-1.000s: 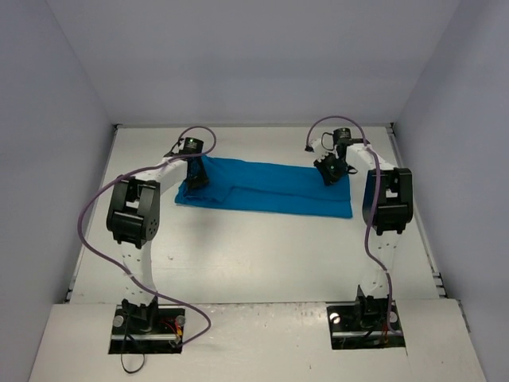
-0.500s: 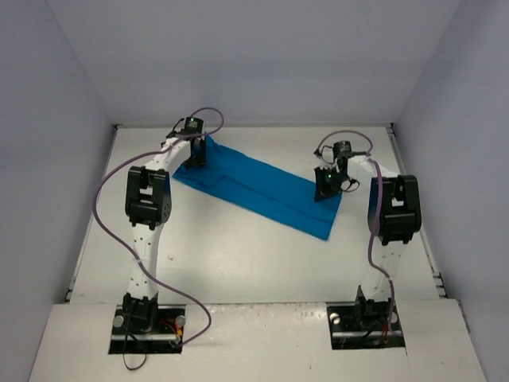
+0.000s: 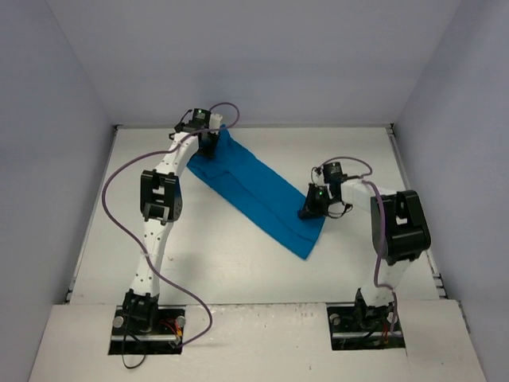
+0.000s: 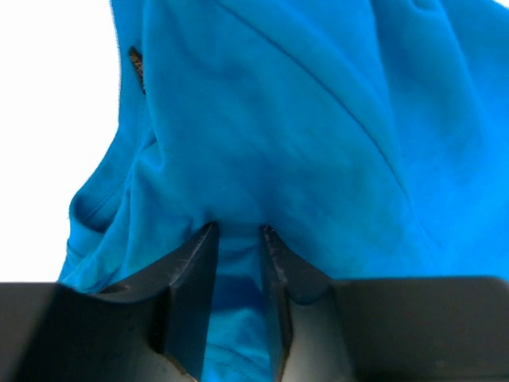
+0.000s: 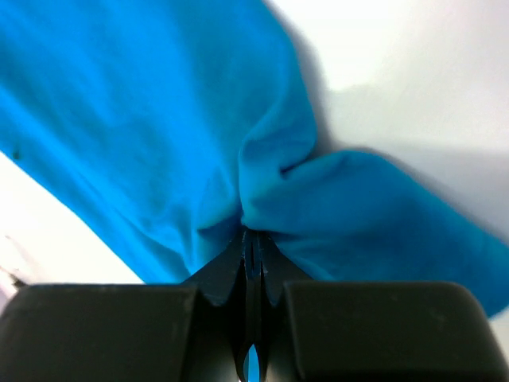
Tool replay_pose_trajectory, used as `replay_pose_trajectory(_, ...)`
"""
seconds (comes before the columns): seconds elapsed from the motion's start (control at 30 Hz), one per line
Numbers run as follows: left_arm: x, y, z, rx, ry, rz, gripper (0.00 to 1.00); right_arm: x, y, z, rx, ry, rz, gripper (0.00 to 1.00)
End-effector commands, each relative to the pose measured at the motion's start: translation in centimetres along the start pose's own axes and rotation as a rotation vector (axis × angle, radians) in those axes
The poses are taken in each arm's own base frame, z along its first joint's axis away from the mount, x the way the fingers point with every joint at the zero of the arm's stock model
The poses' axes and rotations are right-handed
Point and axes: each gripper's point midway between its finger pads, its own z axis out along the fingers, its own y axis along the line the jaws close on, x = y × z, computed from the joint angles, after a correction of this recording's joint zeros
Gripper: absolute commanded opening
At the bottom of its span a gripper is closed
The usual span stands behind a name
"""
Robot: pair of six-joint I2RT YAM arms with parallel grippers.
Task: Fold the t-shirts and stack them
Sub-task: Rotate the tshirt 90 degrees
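One teal t-shirt [image 3: 262,191], gripped by right hand [image 5: 253,235].

**A:** How was the light in the overhead view?
**B:** Soft and even, from above. The table [image 3: 238,263] was bright, and the arms cast only faint shadows.
**A:** And the wrist views?
**B:** On the left wrist the table was blown out to pure white. On the right a grey shadow lay beside the shirt [image 5: 143,119]. The shirt's colour looked saturated and its folds slightly soft.
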Motion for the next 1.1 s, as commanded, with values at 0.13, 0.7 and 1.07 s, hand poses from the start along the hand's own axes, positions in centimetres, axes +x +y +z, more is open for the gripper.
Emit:
replay_pose_trajectory(0.13, -2.3, -6.6, -0.8, 0.18, -0.056, 0.215, 0.27, 2.2, 6.2, -1.7, -0.093, -0.116, 0.058, 0.0)
replay_pose_trajectory(0.7, -14.9, -4.9, -13.2, 0.104, -0.515, 0.039, 0.84, -2.6, 13.0, -14.0, -0.241, -0.441, -0.247, 0.07)
replay_pose_trajectory(1.07, -3.1, -16.9, -26.8, 0.208, -0.522, 0.022, 0.76, -13.7, 1.8, -20.4, 0.116, -0.706, -0.411, 0.02)
